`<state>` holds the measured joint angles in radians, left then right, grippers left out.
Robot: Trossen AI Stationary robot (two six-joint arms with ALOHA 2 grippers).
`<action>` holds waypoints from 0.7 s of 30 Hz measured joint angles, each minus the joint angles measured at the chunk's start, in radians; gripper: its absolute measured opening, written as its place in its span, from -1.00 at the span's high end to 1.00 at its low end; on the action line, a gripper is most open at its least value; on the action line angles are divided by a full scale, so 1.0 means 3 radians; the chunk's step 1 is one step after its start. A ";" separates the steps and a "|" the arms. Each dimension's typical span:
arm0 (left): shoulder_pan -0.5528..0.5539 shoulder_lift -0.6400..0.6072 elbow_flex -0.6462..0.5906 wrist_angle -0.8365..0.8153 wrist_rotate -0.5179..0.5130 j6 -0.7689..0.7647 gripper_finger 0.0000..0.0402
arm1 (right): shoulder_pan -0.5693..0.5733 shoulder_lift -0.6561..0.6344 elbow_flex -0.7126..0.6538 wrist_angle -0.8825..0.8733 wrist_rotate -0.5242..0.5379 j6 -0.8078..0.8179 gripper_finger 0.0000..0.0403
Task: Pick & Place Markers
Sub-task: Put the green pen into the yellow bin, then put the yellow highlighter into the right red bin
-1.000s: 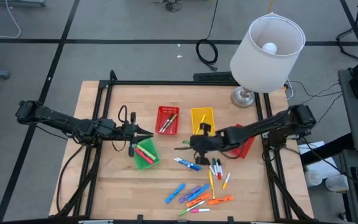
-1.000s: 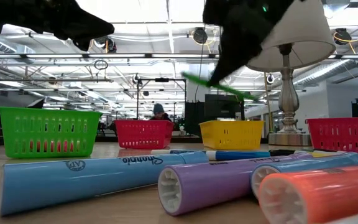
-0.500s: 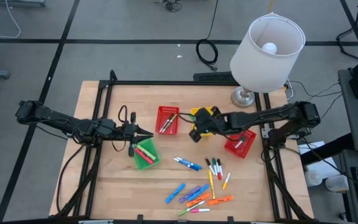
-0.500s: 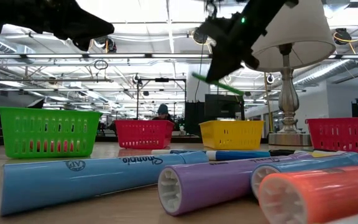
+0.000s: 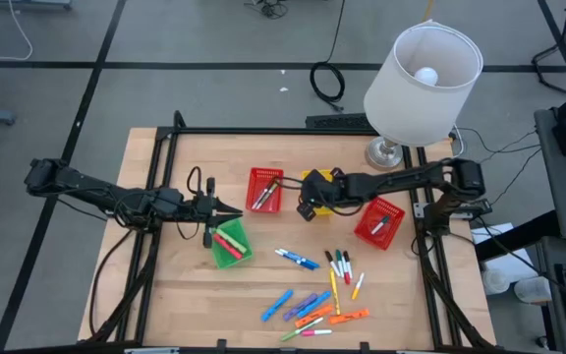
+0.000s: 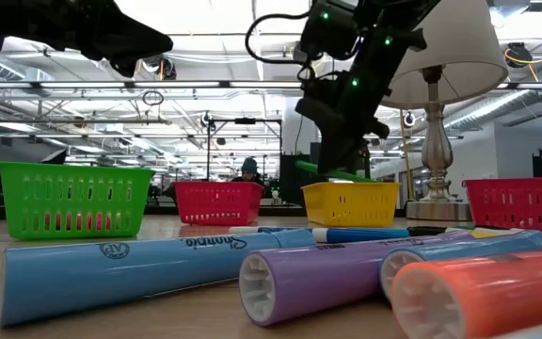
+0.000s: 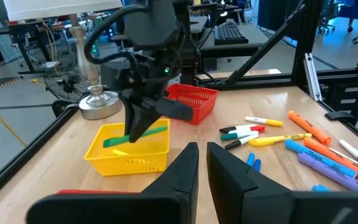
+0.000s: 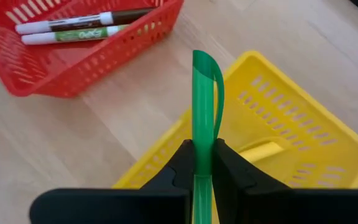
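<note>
The right gripper (image 5: 308,208) has swung up from the loose markers (image 5: 314,295) at six o'clock on the tabletop (image 5: 165,285) to the yellow basket (image 7: 129,149) near twelve; its fingers (image 8: 229,168) are clenched on a green marker (image 8: 202,106), which a second ago hung high and now sits low over the basket's rim (a yellow marker already lies inside). A drop looks close, I'd judge, though a green pen suits the green basket (image 5: 230,243) better; the left gripper (image 5: 226,210) waits at nine o'clock above that basket, fingers closed on nothing.
</note>
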<state>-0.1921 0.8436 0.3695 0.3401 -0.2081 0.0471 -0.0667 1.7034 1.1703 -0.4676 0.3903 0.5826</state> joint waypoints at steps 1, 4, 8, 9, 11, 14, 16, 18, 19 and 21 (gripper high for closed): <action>0.0000 0.0000 0.0000 0.0001 0.0000 0.0000 0.79 | -0.0007 0.0016 0.0002 -0.0005 0.0002 0.0000 0.91; 0.0000 0.0000 0.0000 0.0001 0.0000 0.0000 0.79 | -0.0027 0.0022 0.0001 -0.0077 0.0002 0.0021 0.91; 0.0000 0.0000 0.0000 0.0001 0.0000 0.0001 0.79 | -0.0039 0.0019 0.0002 -0.0137 -0.0006 0.0092 0.81; 0.0000 0.0000 0.0000 0.0001 0.0000 0.0001 0.79 | -0.0040 0.0020 0.0002 -0.0155 -0.0007 0.0079 0.74; 0.0000 0.0000 0.0000 0.0001 0.0000 0.0001 0.79 | -0.0040 0.0018 0.0002 -0.0193 -0.0005 0.0060 0.59; 0.0000 0.0000 0.0000 0.0001 0.0000 0.0001 0.79 | -0.0040 0.0015 0.0002 -0.0276 -0.0002 0.0038 0.40; 0.0000 0.0000 0.0000 0.0001 0.0000 0.0001 0.79 | -0.0040 -0.0031 0.0001 -0.0341 -0.0001 -0.0018 0.32; 0.0000 0.0000 0.0000 0.0001 0.0000 0.0003 0.79 | -0.0040 -0.0114 0.0001 -0.0365 0.0001 -0.0069 0.28; 0.0000 0.0000 0.0000 0.0001 0.0000 0.0003 0.79 | -0.0040 -0.0173 0.0001 -0.0388 0.0000 -0.0085 0.26; 0.0000 0.0000 0.0000 0.0001 -0.0001 0.0005 0.79 | -0.0040 -0.0340 0.0000 -0.0435 -0.0006 -0.0140 0.26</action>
<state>-0.1921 0.8436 0.3695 0.3405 -0.2083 0.0486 -0.0788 1.6014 1.1702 -0.5981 0.3885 0.5405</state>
